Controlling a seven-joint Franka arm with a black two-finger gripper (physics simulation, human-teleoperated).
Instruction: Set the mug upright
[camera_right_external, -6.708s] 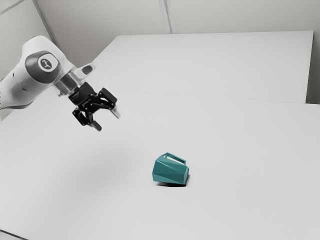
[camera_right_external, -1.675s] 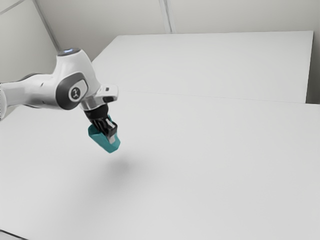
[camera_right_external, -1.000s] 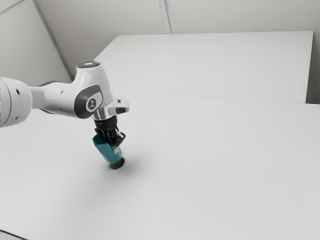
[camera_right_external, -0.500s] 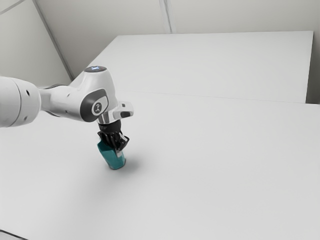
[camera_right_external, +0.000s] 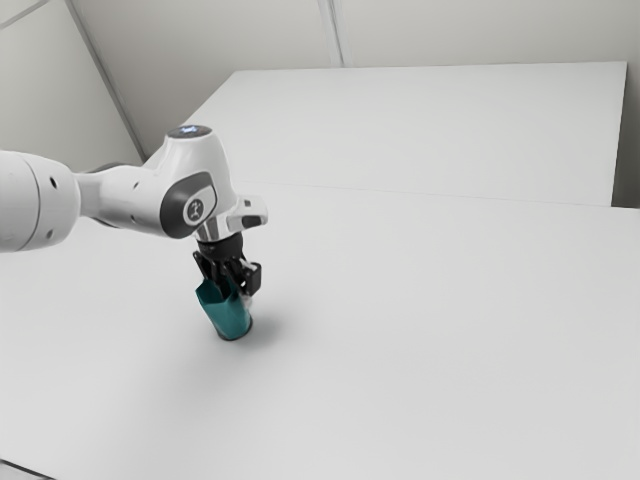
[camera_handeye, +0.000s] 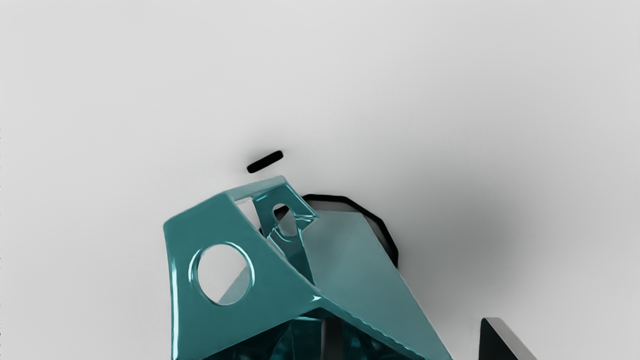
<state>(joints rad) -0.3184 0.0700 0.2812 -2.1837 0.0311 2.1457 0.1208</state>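
The teal mug (camera_right_external: 226, 312) is base-down at the table, its mouth facing up; in the exterior view its body slants toward the view's left, and I cannot tell whether the base sits flat. My gripper (camera_right_external: 237, 294) is at its rim, open. In the wrist view, the mug (camera_handeye: 365, 250) has its handle beside the body, a dark edge around its base. There my gripper (camera_handeye: 417, 342) straddles the mug's wall: one finger is down inside the mouth, the other stands outside with a gap to the wall. The fingertip inside is partly hidden.
The white table (camera_right_external: 430, 330) extends around the mug, with a raised white panel (camera_right_external: 430, 130) behind it. A small black bar-shaped mark (camera_handeye: 265, 161) lies on the table by the handle in the wrist view.
Earlier the mug lay on its side, then was carried toward the exterior view's left and lowered base-down. Since half a second ago my fingers have spread and the hand has risen slightly.
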